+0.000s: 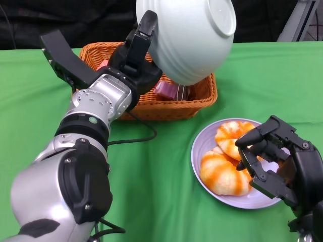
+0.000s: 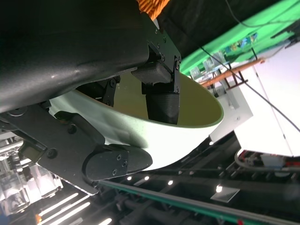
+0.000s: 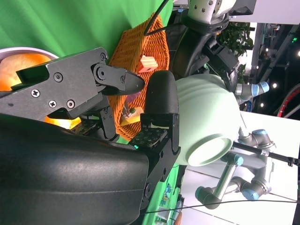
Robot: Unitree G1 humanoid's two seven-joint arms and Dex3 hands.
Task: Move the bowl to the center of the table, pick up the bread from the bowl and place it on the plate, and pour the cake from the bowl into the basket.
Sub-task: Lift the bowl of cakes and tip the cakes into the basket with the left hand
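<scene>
White bowl [image 1: 189, 38] was gripped at its rim by my left hand [image 1: 133, 63] and tipped over the basket [image 1: 199, 98] to dump cake, while my right hand [image 1: 277, 161] hovered empty, fingers loosely curled, over the bread [image 1: 222, 174] on the plate [image 1: 202, 146].

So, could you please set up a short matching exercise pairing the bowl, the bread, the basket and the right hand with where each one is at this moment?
Things:
1. bowl
2. bread
3. basket
4. right hand

Places:
A. on the plate
B. under the tipped bowl
C. held up by the left hand
D. over the plate's edge

Pairs: 1-C, 2-A, 3-B, 4-D
</scene>
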